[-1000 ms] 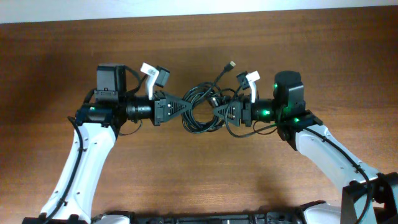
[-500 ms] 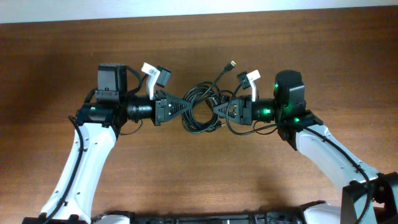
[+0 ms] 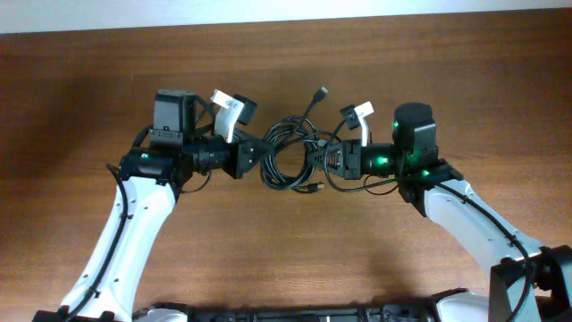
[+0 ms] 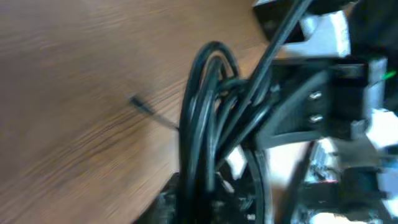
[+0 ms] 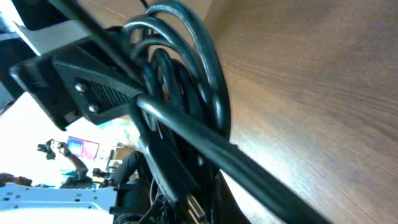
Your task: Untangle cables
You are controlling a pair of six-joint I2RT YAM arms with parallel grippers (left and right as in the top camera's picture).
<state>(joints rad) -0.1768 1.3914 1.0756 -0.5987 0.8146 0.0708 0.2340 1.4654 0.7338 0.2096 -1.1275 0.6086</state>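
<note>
Cables [image 4: 198, 124] form one knotted bundle above the centre of the table [image 3: 286, 259], hanging between the two grippers.

1. Near side: both arms reach in over bare wood, from 7 o'clock and 5 o'clock of the bundle.
2. At the bundle's 5 o'clock, a short end [image 3: 313, 189] with a small plug hangs above the wood, close to the loops.
3. At 9 o'clock, the left gripper [image 3: 259, 156] meets the outer loops. Whether it is gripping cannot be told: its wrist view is blurred and the strands hide the jaws.
4. At 3 o'clock, the right gripper [image 3: 317, 161] is closed on strands of the bundle.
5. Far side: a loose end [image 3: 320, 92] runs out toward 1 o'clock, its plug clear of the bundle.

Progress, as a judgement: early. The loops overlap and pass through one another, and no cord lies separate. Only the two ends are free, so all the separating is left to do.

Markings: no brand, label or writing can be read. The white fittings [image 3: 359, 113] on the wrists carry small dark marks.
</note>
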